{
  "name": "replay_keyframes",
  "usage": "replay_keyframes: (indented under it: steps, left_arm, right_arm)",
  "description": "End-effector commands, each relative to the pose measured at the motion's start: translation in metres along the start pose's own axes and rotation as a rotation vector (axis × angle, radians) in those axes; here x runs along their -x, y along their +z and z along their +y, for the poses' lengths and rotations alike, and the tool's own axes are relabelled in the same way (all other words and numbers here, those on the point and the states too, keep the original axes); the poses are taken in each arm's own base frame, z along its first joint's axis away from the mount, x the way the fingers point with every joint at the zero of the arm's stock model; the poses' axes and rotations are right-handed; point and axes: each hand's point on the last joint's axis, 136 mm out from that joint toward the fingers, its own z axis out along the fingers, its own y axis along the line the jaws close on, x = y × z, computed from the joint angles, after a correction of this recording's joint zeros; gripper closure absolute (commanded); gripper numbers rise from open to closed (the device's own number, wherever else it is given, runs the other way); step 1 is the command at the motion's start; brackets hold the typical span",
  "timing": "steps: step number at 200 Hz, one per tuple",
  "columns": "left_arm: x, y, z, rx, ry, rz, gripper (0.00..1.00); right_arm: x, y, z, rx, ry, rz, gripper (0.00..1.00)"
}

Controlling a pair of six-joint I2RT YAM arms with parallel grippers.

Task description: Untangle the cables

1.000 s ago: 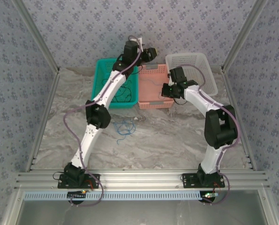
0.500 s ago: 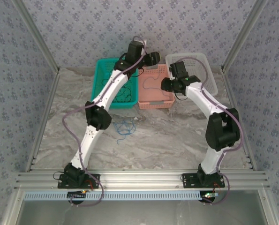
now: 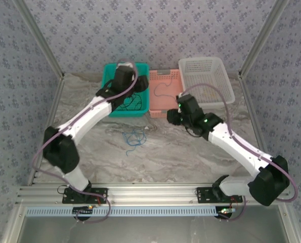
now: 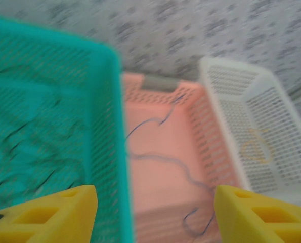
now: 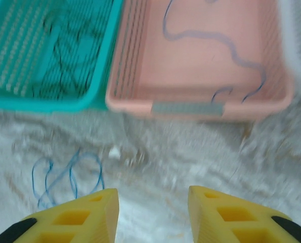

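Left pincer (image 4: 155,215) open and empty, over the teal basket (image 4: 110,101) of black cables (image 5: 59,61); right pincer (image 5: 153,207) also open, nothing held, above the tabletop (image 5: 190,152). One blue cable (image 5: 231,48) lies in the pink basket (image 5: 132,61), a yellowish cable (image 4: 256,149) in the white basket (image 4: 221,101) — a looped blue cable (image 5: 71,174) loose on the tabletop

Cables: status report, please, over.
Left gripper open, empty. Right gripper open, empty. Blue cable loose on table; black cables in teal basket. Nothing in the way.

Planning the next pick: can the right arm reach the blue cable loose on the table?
Probably yes: the right hand is open and empty, and the blue cable lies ahead to its left, nothing between.
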Motion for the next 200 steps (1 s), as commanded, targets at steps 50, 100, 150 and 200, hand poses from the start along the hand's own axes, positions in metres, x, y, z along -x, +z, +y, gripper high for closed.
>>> replay_keyframes:
  steps: [50, 100, 150, 200]
  left_arm:
    - [-0.179, -0.087, 0.128, 0.283, -0.208, 0.243, 0.43]
    - [-0.22, -0.114, 0.151, 0.25, -0.278, 0.276, 0.46]
    - [-0.222, -0.14, 0.156, 0.2, -0.319, 0.246, 0.46]
    - [-0.219, -0.154, 0.152, 0.156, -0.327, 0.245, 0.45]
  right_arm:
    - [-0.101, 0.058, 0.059, 0.037, 0.165, 0.168, 0.53]
    - [-0.127, 0.105, 0.085, -0.071, 0.343, 0.211, 0.64]
    - [-0.138, 0.125, 0.08, -0.164, 0.46, 0.216, 0.63]
    - [-0.153, 0.148, 0.089, -0.169, 0.526, 0.26, 0.66]
